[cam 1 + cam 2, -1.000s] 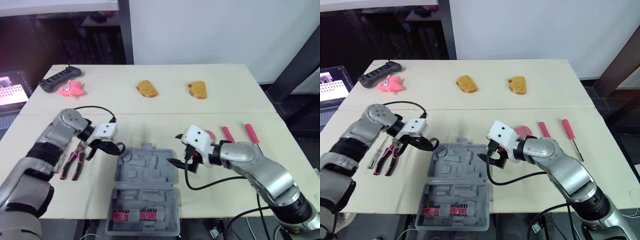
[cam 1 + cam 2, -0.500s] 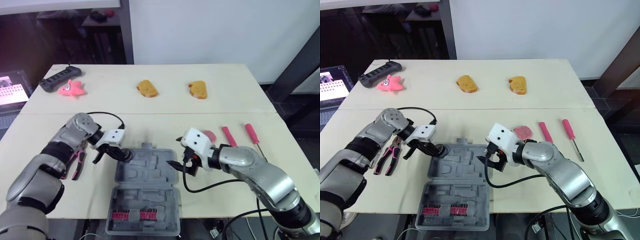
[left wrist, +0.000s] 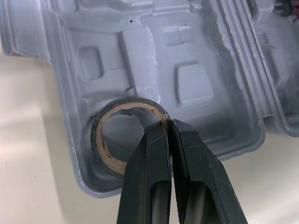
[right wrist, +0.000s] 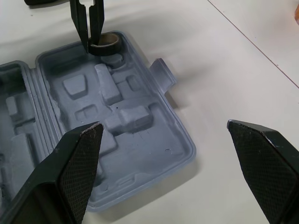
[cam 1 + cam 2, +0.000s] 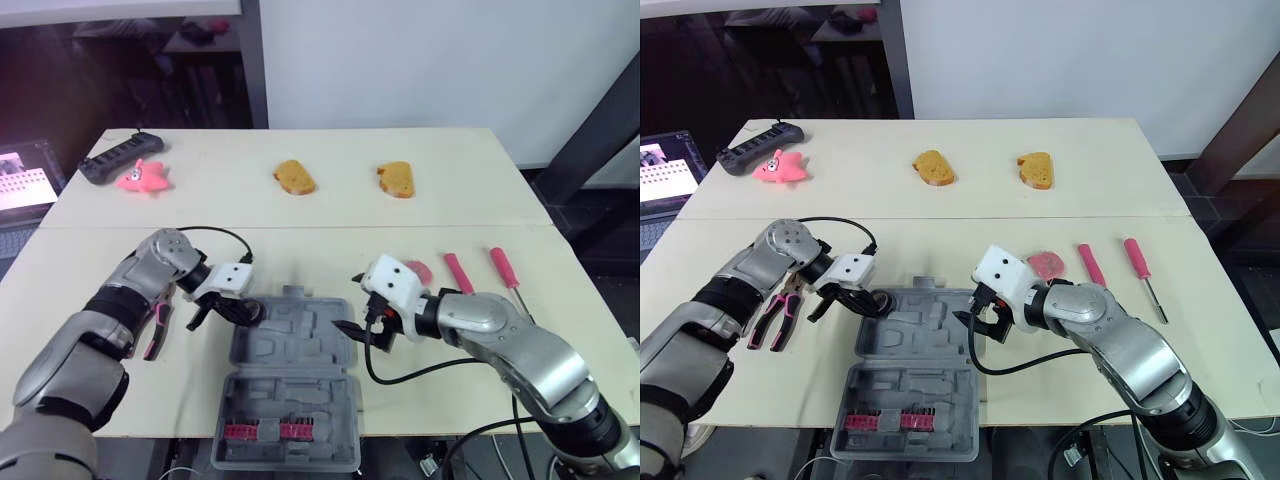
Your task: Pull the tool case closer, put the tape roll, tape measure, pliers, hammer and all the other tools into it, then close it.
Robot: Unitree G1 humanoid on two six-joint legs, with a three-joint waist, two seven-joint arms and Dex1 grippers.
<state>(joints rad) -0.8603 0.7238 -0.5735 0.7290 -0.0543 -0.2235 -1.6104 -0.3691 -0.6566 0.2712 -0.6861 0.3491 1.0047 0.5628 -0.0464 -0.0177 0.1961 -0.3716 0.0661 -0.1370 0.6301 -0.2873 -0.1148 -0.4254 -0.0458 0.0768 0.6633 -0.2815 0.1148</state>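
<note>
Left gripper (image 3: 167, 123): the two black fingers are pressed together on the wall of the tape roll (image 3: 96, 144) and grip it. The roll is a black ring with a brown cardboard core. It sits in the far left corner of the grey case (image 5: 930, 345), inside the moulded tray. From the left wrist view it cannot be told whether the roll rests on the tray floor or hangs just above it.

Right gripper (image 4: 163, 127): fingers spread wide apart, nothing between them. It is at the right edge of the case's far half, across the tray from the left gripper.

The case lies open and flat on the table (image 5: 940, 230), between the two arms. The far half has the moulded pockets and a handle (image 4: 161, 74) on its far edge. The near half carries a row of red pieces (image 5: 900, 420).

The pliers (image 5: 778, 315), with pink handles, lie on the table just left of the case, beside the left arm. Two red-handled screwdrivers (image 5: 1137, 258) lie side by side on the table to the right of the case, beyond the right arm. A pink-red object (image 5: 1045, 263) lies next to them, touching or just behind the right wrist.

At the far side of the table, well apart from the case: two brown bread-like pieces (image 5: 933, 167), a pink star-shaped toy (image 5: 780, 167) and a black power strip (image 5: 755, 148).
</note>
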